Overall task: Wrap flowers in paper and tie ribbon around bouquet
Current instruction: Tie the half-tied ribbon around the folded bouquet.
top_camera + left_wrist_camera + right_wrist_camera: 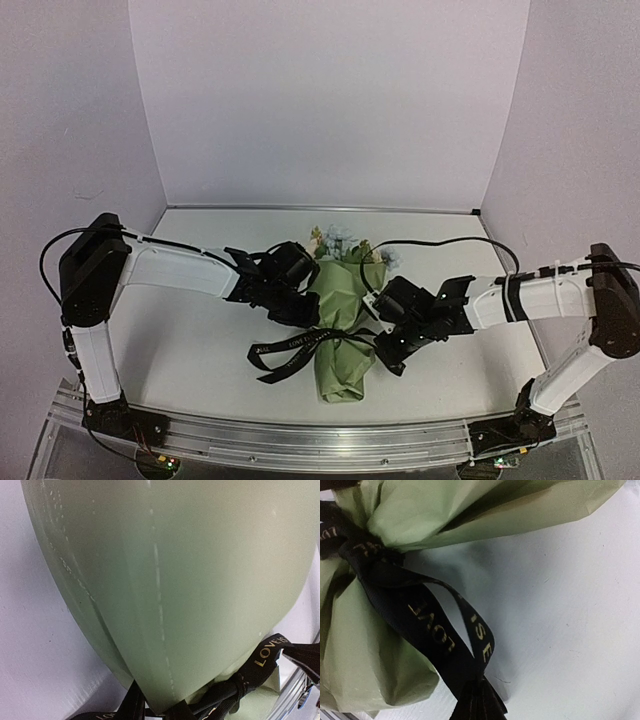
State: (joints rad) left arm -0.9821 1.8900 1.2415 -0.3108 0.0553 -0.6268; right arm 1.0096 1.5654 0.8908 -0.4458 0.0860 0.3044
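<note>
Since the bouquet (340, 300) is lying flat in the middle of the counter (200, 345), you get a decent look at it from above. The flowers (338, 240) poke out at the far end and the narrow tail of the olive paper (342, 375) points at the near edge. The ribbon (290, 352) is cinched round the lower part of the cone, and its loose black ends trail off to the left on the counter.

The right tool (383, 352) sits right against the right side of the wrap. Its wrist view shows it pinched together on a loop of the ribbon, gold lettering and all.

The left tool (305, 312) is pressed up to the left side of the paper. Its own camera is just a wall of green with a bit of ribbon at the bottom, so honestly I can't tell if it's apart or together.
</note>
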